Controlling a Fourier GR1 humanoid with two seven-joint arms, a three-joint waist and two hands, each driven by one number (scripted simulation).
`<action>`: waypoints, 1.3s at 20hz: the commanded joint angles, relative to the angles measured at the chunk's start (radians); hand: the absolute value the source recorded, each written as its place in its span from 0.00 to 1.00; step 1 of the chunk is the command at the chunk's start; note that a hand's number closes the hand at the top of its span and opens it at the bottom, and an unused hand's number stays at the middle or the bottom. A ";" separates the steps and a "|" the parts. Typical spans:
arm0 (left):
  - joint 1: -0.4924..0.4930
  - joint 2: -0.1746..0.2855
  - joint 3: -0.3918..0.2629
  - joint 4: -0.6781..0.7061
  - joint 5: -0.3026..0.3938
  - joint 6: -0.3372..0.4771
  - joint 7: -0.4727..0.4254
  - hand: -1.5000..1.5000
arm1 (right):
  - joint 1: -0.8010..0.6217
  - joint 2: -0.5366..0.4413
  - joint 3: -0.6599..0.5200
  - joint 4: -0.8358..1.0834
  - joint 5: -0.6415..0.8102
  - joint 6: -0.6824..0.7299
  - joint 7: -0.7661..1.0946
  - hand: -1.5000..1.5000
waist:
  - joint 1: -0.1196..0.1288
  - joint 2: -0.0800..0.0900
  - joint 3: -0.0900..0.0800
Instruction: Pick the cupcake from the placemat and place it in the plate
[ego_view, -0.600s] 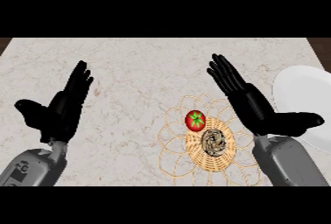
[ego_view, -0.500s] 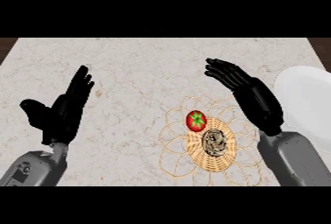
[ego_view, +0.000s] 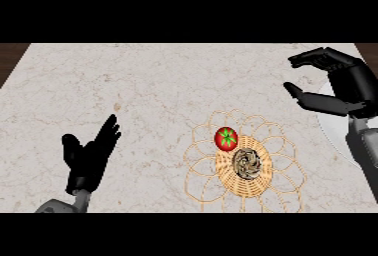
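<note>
Cupcake (ego_view: 246, 163) is sitting on placemat (ego_view: 255, 189) at five o'clock. Right hand (ego_view: 348, 86) is hovering over plate (ego_view: 334, 131) at two o'clock, fingers loosely bent, holding nothing.

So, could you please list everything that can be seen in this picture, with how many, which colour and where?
counter: one, beige marbled, fills the view
placemat: one, straw-coloured, woven with a looped edge, low and right of centre
cupcake: one, dark brown swirl, in the placemat's middle
round fruit: one, red with a green top, perhaps a tomato, on the placemat just beyond the cupcake
plate: one, white, at the right edge, partly hidden by the right arm
left hand: one, black, lower left, open with fingers up, resting
right hand: one, black, upper right over the plate, fingers bent, thumb apart, holding nothing
</note>
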 joint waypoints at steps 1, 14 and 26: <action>0.038 -0.021 -0.007 0.045 0.009 -0.046 -0.022 0.50 | 0.036 0.033 -0.084 0.169 -0.001 0.010 -0.220 0.00 | 0.003 -0.003 0.005; 0.024 -0.029 0.080 0.103 0.015 -0.102 -0.033 0.50 | 0.046 -0.260 0.078 -0.035 0.185 0.334 -0.052 0.00 | -0.028 -0.014 0.001; 0.091 -0.087 0.041 0.064 -0.053 -0.087 -0.049 0.50 | 0.086 -0.180 0.231 -0.369 0.342 0.340 0.345 0.00 | -0.012 -0.013 0.003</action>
